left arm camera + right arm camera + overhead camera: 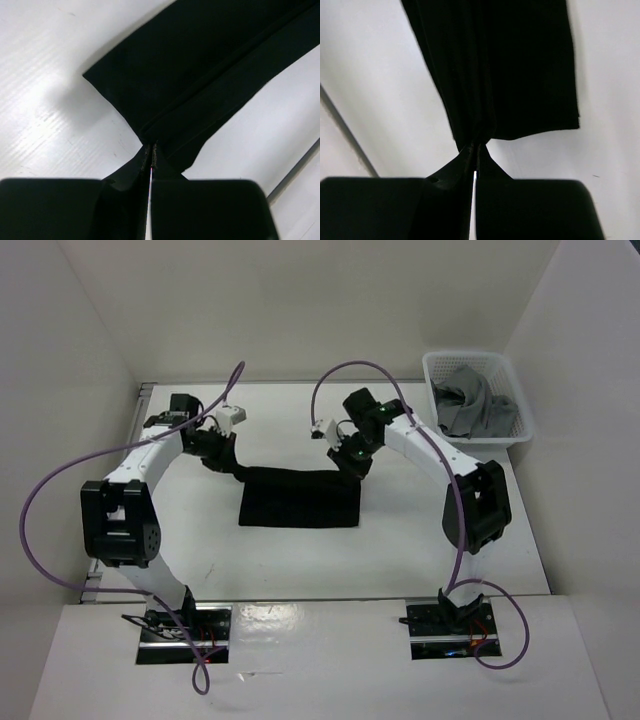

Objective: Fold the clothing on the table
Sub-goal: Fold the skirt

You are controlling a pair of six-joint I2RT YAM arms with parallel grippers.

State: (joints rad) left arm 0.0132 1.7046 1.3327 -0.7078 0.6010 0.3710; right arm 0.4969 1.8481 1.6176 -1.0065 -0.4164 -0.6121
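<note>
Fold step in hand: two corners of the clothing (300, 498) are pinched, one by each gripper.

The clothing is a black rectangle at the centre of the top view, its upper edge held up off the table (420, 540). Its upper left corner is clamped between the closed fingers of the left gripper (151, 149), and its upper right corner is clamped by the right gripper (475, 148). In both wrist views the fabric is seen drawn into a pinch at the fingertips. The step is judged to be the end of a fold. For the next move, both corners would need to be let go, evenly, so that the hem is laid straight. One black garment, two grippers, one basket (512, 400) in the upper right and one grey garment (465, 405) inside it are counted.
</note>
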